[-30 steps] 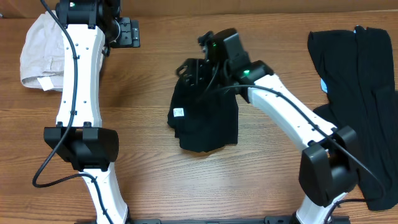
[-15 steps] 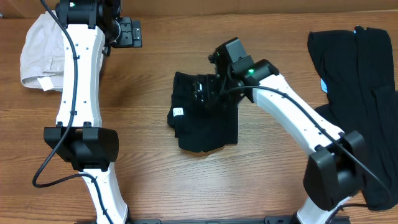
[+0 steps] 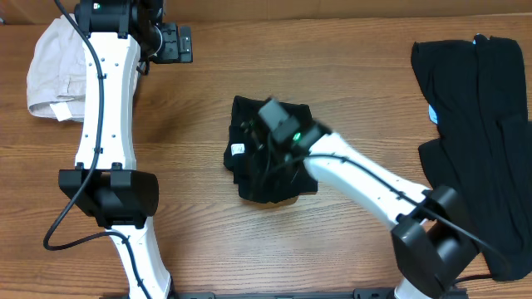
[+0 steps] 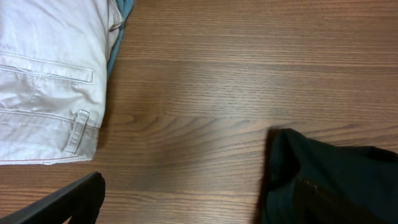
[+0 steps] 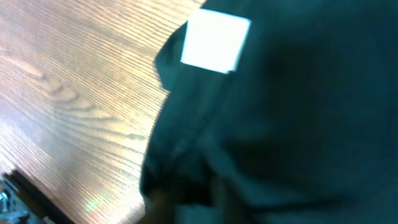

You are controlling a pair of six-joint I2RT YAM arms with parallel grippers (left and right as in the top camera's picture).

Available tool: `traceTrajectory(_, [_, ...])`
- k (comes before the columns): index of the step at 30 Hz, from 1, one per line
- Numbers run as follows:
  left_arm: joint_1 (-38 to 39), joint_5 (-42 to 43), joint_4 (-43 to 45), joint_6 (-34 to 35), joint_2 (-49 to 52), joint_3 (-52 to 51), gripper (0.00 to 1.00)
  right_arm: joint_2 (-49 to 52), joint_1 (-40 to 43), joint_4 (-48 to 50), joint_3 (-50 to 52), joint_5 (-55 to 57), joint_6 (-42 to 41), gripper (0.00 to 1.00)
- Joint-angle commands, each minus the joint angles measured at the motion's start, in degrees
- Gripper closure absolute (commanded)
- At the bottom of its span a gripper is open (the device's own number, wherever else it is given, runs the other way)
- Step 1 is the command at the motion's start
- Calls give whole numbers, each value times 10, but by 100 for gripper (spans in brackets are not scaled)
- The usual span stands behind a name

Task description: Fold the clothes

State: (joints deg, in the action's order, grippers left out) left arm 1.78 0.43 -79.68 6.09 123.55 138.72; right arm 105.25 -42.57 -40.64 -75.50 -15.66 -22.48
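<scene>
A folded black garment with a small white label lies mid-table. My right gripper is shut and above its lower left part, the arm stretched across it. The right wrist view is blurred: black fabric fills its right part, the label is at the top, and my right gripper is over bunched cloth. Whether cloth is pinched does not show. My left gripper hangs open at the far left over bare wood, with the garment's corner beside it. More black clothes lie spread at the right.
A folded off-white garment sits at the far left corner and shows in the left wrist view as light trousers over something blue. The black pile at the right runs off the table's right edge.
My right arm has swung left and down from the garment's far edge to above its left part, and its gripper went from open to shut. The left arm stayed put.
</scene>
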Motion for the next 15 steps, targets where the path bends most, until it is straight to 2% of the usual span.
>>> traceTrajectory(1, [1,6,0,8,-1,-3,2,-15,2,39,52,9,-43,96])
traceTrajectory(6, [1,7,3,8,-1,-3,2,-12,-4,61,78,-31,-63,96])
traceTrajectory(15, [1,7,-3,8,-1,-3,3,7,-78,106,78,-37,-78,96])
